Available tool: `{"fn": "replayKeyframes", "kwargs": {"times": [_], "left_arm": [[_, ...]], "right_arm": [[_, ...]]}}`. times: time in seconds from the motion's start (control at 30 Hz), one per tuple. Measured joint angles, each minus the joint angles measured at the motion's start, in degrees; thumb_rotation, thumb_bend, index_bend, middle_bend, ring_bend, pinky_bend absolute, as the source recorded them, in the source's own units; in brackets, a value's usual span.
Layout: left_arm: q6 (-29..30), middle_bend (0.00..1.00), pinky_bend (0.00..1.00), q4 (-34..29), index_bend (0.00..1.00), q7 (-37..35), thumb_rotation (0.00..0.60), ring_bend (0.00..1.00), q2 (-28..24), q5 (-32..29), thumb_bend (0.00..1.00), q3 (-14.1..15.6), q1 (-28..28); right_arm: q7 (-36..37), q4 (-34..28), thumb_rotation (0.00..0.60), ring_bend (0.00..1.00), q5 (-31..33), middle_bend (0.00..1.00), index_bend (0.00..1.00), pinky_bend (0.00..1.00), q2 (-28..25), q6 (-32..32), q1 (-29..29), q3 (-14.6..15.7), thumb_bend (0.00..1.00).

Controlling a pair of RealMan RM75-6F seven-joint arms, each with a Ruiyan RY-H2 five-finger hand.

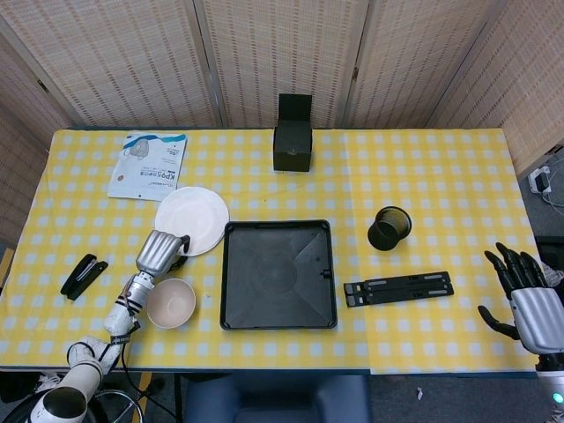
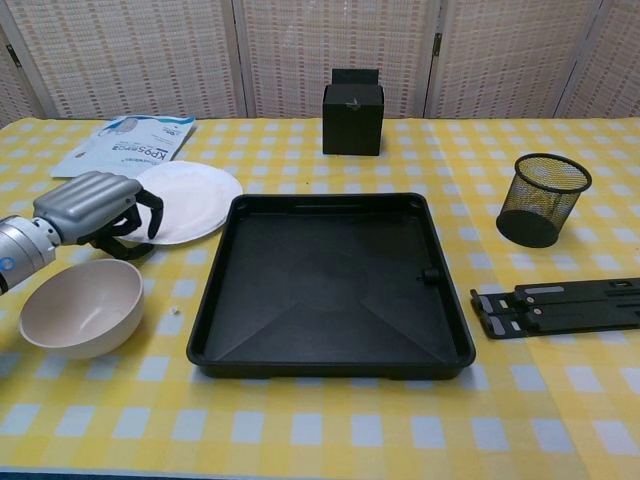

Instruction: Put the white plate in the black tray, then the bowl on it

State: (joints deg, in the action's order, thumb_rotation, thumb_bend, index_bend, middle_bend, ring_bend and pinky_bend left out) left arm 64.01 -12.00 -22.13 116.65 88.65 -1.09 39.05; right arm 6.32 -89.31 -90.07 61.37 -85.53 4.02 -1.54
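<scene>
The white plate (image 1: 196,216) (image 2: 195,190) lies left of the black tray (image 1: 278,275) (image 2: 330,290), its right rim close to the tray's left wall. My left hand (image 1: 159,251) (image 2: 95,205) grips the plate's near-left rim, fingers curled over it. A beige bowl (image 1: 170,303) (image 2: 80,305) stands upright on the cloth just in front of that hand. The tray holds nothing. My right hand (image 1: 527,304) hovers at the table's near right corner with fingers spread and nothing in it, seen only in the head view.
A black box (image 1: 293,141) (image 2: 352,100) stands at the back centre. Right of the tray are a mesh pen cup (image 1: 389,228) (image 2: 541,198) and a flat black stand (image 1: 398,288) (image 2: 560,305). A mask package (image 1: 148,165) lies back left, a stapler (image 1: 79,276) at the left edge.
</scene>
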Motion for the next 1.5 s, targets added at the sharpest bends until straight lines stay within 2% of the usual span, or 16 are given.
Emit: {"fn": "replayKeyframes", "kwargs": {"times": [0.43, 0.83, 1.07, 1.5], "left_arm": [[2.9, 1.0, 1.0, 1.4, 0.65, -1.0, 0.6, 1.0, 0.9, -0.4, 0.46, -0.4, 0.3], [15.7, 1.0, 1.0, -2.0, 0.66, 2.4, 0.6, 1.0, -1.2, -0.4, 0.47, -1.3, -0.3], [22.8, 1.0, 1.0, -9.6, 0.66, 7.5, 0.6, 1.0, -4.2, 0.3, 0.47, -1.8, -0.8], [26.6, 1.0, 1.0, -27.8, 0.66, 18.4, 0.6, 1.0, -13.0, 1.9, 0.47, -2.7, -0.8]], "right_arm": [[-0.1, -0.1, 0.6, 0.0, -0.2, 0.0, 0.0, 0.0, 0.0, 0.5, 0.2, 0.2, 0.31], [-0.5, -0.5, 0.6, 0.0, -2.5, 0.0, 0.0, 0.0, 0.0, -0.4, 0.0, 1.2, 0.31], [-0.6, -0.7, 0.6, 0.0, -4.4, 0.0, 0.0, 0.0, 0.0, -1.9, -0.5, 1.9, 0.31], [-0.2, -0.5, 0.6, 0.0, -5.2, 0.0, 0.0, 0.0, 0.1, -2.9, -0.7, 2.0, 0.31]]}}
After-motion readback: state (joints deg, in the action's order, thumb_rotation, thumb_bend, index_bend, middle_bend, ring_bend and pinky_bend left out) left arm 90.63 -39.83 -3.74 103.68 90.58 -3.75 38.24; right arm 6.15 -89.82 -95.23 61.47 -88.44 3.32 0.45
